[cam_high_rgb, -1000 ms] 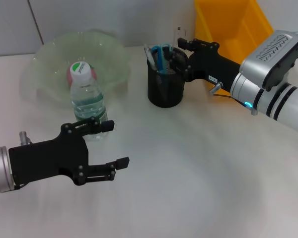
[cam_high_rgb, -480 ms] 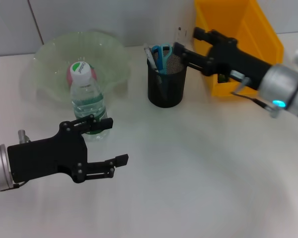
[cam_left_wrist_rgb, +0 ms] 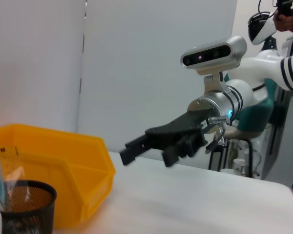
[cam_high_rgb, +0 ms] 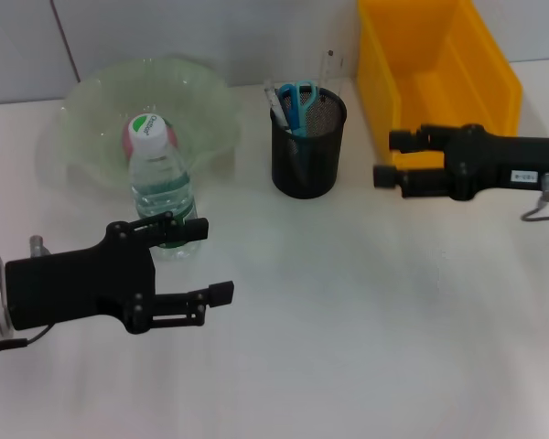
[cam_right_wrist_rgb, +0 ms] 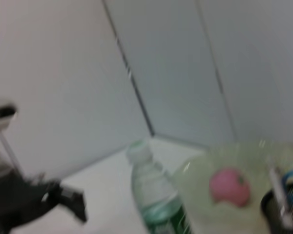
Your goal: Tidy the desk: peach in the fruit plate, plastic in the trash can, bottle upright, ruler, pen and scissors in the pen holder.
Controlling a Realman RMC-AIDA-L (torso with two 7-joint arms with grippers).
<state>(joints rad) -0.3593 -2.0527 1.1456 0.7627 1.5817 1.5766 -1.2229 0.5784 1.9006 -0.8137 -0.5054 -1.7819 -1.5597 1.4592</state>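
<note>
The clear bottle (cam_high_rgb: 162, 197) stands upright in front of the green fruit plate (cam_high_rgb: 82, 110), and the pink peach (cam_high_rgb: 128, 137) lies in the plate behind its cap. The black mesh pen holder (cam_high_rgb: 306, 151) holds the blue scissors (cam_high_rgb: 300, 95), a pen (cam_high_rgb: 274, 99) and the clear ruler (cam_high_rgb: 329, 64). My left gripper (cam_high_rgb: 212, 262) hangs open and empty just in front of the bottle. My right gripper (cam_high_rgb: 390, 157) is open and empty, to the right of the pen holder and in front of the yellow trash can (cam_high_rgb: 435, 64). Plastic is in view.
In the left wrist view the right gripper (cam_left_wrist_rgb: 149, 148) hovers over the white table beside the yellow bin (cam_left_wrist_rgb: 63, 165) and the pen holder (cam_left_wrist_rgb: 24, 207). The right wrist view takes in the bottle (cam_right_wrist_rgb: 156, 200), the peach (cam_right_wrist_rgb: 229, 186) and the left gripper (cam_right_wrist_rgb: 63, 204).
My right arm has drawn back from above the pen holder, moving right and nearer to me, with its gripper empty. The left gripper has barely shifted.
</note>
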